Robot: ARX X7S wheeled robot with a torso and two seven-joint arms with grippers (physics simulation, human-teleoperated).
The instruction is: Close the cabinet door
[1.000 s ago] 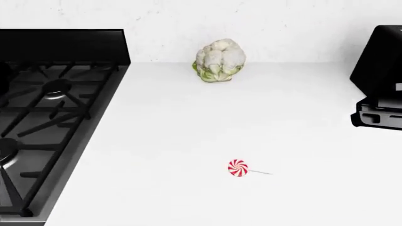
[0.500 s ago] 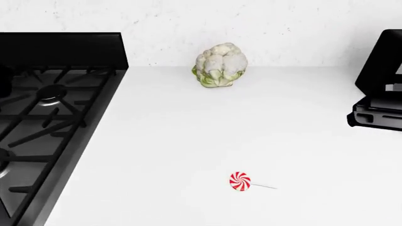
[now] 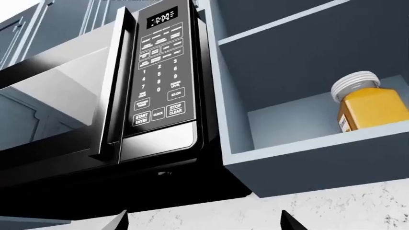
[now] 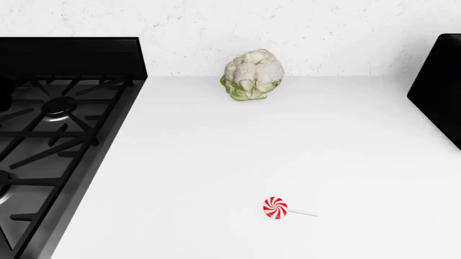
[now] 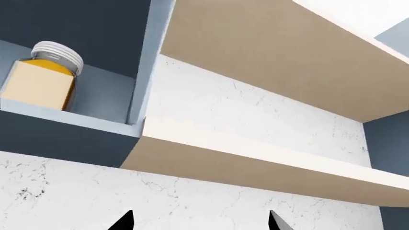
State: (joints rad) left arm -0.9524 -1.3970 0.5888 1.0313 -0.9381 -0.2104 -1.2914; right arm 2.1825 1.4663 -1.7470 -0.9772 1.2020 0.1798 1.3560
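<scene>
The blue cabinet [image 3: 300,143] stands open next to the microwave, with a yellow jar [image 3: 367,103] on its shelf. In the right wrist view the same jar [image 5: 41,79] sits inside the cabinet [image 5: 137,72]. The tan panels beside the cabinet are open wall shelves. My left gripper [image 3: 204,223] is open, and only its two fingertips show, well below the cabinet. Also open is my right gripper [image 5: 199,221], which points up at the marbled wall under the open shelves. Neither gripper holds anything, and neither shows in the head view.
A black microwave [image 3: 160,76] hangs beside the open cabinet. On the white counter [image 4: 216,162] are a cauliflower [image 4: 252,73] and a red-and-white lollipop [image 4: 275,208]. A gas stove [image 4: 58,135] fills the left. A black shape [image 4: 441,86] stands at the right edge.
The head view tilted a little, so the counter items sit lower in it. The dark jointed part below the black shape at the right edge has left the view.
</scene>
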